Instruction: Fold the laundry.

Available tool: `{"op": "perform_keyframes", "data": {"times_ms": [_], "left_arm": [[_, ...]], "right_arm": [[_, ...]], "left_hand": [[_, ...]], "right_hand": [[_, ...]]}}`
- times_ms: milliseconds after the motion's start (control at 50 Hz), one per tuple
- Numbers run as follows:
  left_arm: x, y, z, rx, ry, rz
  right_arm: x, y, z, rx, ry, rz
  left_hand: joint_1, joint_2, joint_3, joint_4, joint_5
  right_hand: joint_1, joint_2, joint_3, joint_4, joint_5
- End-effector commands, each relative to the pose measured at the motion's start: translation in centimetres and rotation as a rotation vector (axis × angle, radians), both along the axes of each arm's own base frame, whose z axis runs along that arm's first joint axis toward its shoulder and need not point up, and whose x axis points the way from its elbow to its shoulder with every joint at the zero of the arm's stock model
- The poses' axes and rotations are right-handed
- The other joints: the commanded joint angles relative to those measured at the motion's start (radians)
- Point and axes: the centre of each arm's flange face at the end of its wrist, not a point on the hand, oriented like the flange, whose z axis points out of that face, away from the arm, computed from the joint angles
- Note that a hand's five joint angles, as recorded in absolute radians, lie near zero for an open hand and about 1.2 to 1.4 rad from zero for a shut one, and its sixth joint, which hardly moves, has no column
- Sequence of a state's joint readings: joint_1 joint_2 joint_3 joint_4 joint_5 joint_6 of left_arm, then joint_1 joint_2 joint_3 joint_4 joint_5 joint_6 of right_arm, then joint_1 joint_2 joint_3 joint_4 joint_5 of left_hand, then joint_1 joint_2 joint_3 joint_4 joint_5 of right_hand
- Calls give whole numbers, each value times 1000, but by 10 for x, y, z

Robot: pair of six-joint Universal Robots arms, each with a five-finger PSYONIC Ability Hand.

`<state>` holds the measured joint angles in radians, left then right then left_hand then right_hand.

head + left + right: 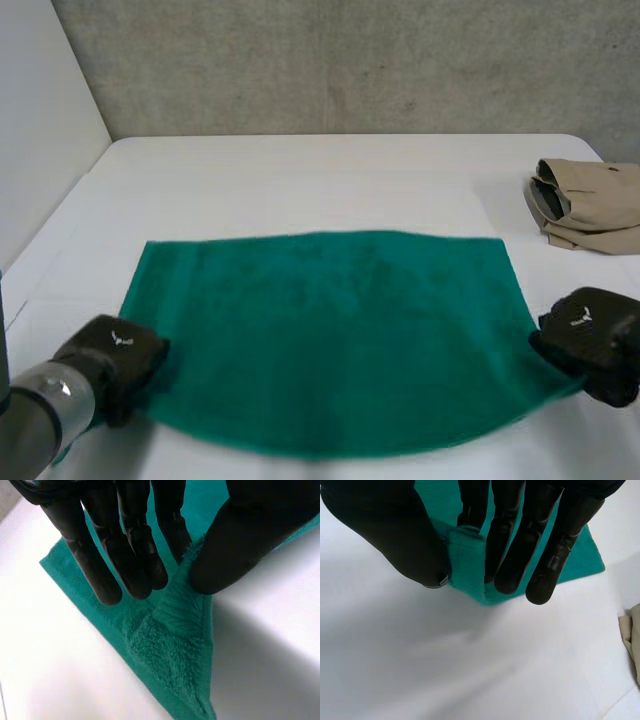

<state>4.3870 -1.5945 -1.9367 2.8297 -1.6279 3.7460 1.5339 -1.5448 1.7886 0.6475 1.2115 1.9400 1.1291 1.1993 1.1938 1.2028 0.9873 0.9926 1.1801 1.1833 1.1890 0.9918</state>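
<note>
A green towel (330, 335) lies spread across the white table (300, 180), its near edge raised a little. My left hand (115, 360) is at the towel's near left corner. In the left wrist view the fingers (120, 555) and thumb (235, 545) pinch a fold of the green towel (175, 630) between them. My right hand (590, 340) is at the near right corner. There the thumb (385, 535) and fingers (520, 545) pinch the towel's (470, 565) edge.
A folded beige garment (590, 205) lies at the table's right edge, beyond my right hand; its corner (632, 640) is beside the right hand. A pale wall (40, 120) stands along the left. Bare table lies behind the towel.
</note>
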Motion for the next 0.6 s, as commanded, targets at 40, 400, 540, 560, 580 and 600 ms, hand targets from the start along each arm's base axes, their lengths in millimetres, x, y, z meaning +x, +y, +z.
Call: {"op": "perform_keyframes", "data": {"times_ms": [40, 400, 540, 560, 580, 600], "left_arm": [[-13, -45, 0, -185, 37, -7], [-62, -188, -48, -415, 106, 16], [-74, -213, -66, -464, 112, 14], [-75, -214, -66, -472, 112, 16], [-75, -216, -67, -479, 114, 18], [-76, -218, -68, -491, 116, 22]], "right_arm": [[-1, -32, -12, -91, -67, -83], [57, -156, -57, -439, -140, -220], [69, -189, -73, -513, -142, -267], [69, -192, -75, -517, -141, -271], [70, -197, -79, -524, -138, -277], [70, -200, -79, -531, -138, -283]], "left_hand": [[267, 197, 202, 193, 234], [267, 197, 202, 193, 234], [267, 197, 202, 193, 234], [267, 197, 202, 193, 234], [267, 197, 202, 193, 234], [186, 116, 121, 112, 153]], "right_hand": [[404, 216, 213, 207, 230], [404, 216, 213, 207, 230], [404, 216, 213, 207, 230], [404, 216, 213, 207, 230], [404, 216, 213, 207, 230], [404, 216, 213, 207, 230]]}}
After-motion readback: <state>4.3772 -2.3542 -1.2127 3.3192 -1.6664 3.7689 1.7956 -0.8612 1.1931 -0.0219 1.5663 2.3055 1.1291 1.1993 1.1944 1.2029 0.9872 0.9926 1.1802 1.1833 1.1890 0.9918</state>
